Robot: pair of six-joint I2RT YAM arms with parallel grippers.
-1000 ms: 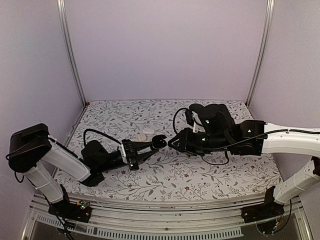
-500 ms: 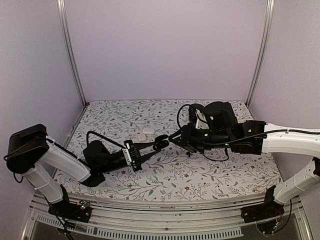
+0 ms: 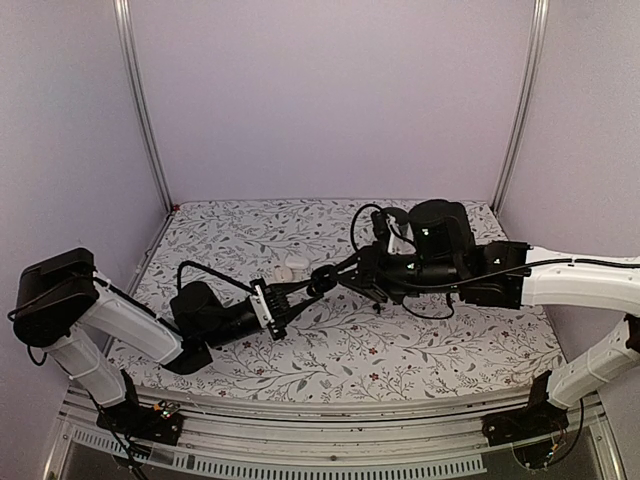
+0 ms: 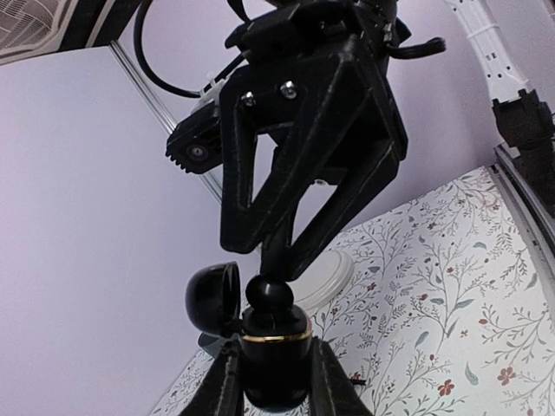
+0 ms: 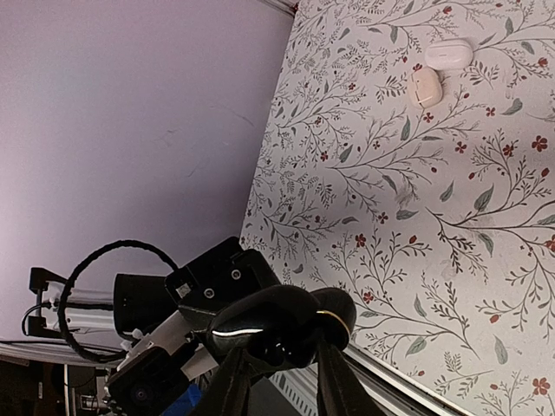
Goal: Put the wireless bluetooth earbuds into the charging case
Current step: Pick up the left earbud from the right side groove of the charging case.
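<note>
Right arm had pushed in leftward since a second earlier, closing the gap that then lay between the two grippers; they now met above mid-table.

- Left gripper (image 4: 270, 381): clenched on the black round charging case with gold band (image 4: 276, 347), held off the floral-print table (image 3: 400, 350).
- On the table just left and far of it: a white pebble-shaped case (image 5: 449, 54) and a smaller white piece (image 5: 425, 87), close together.
- Case's domed lid (image 4: 212, 299) stood hinged open to one side.
- Case axis ran along the left fingers, left to right, with the mouth facing right toward the other arm.
- Tiny glossy black earbud (image 4: 269, 293) sat at the case mouth, showing as a rounded knob. Its own long axis could not be made out.
- Right gripper (image 4: 279, 256): fingers narrowed to a point at the bud. Pinching or letting go, could not tell.

Judgement: the bud looked light, hard and slick, and likely to squirt out of a tight pinch. It is best taken lightly across its rounded sides. The case looked rigid, with the lid hinge its weak part.
</note>
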